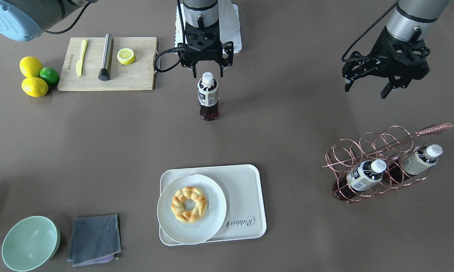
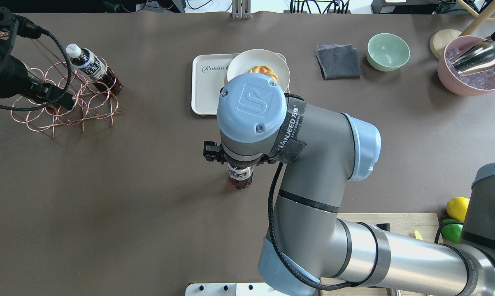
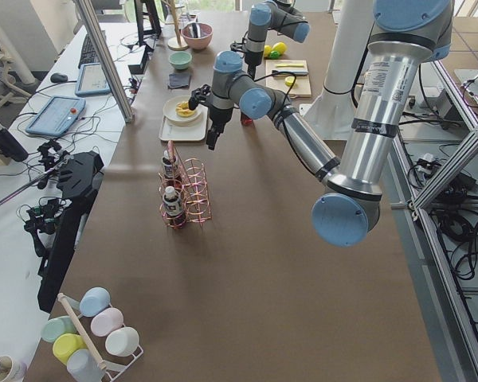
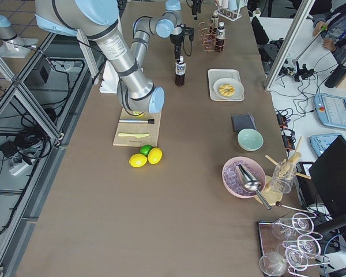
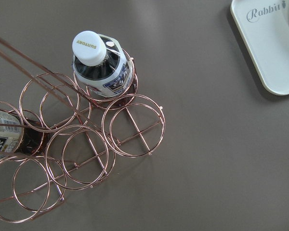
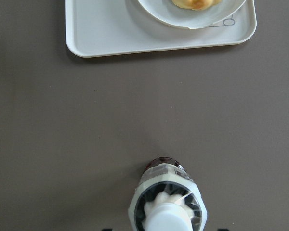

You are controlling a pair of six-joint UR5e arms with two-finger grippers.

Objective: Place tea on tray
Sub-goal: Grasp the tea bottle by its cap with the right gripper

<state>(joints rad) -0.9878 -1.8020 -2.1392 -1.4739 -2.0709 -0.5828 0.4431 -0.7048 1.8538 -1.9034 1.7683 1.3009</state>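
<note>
One tray [image 1: 245,189], cream, lies on the operators' side of the table. It bears one round plate [image 1: 211,223] carrying one ring pastry [image 1: 189,204]. One copper wire rack [image 1: 374,151] holds two bottles [image 1: 362,176]. The tea [image 1: 208,96], one bottle, stands upright on bare table, well apart from the tray. Right gripper [image 1: 208,74]: jaws spread, poised at the cap, grasping nothing. Left gripper [image 1: 366,90]: spread, empty, over the rack.

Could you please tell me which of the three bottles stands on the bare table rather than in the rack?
The tea under the right end effector, upright mid-table; the other two bottles stand in the copper wire rack.
</note>
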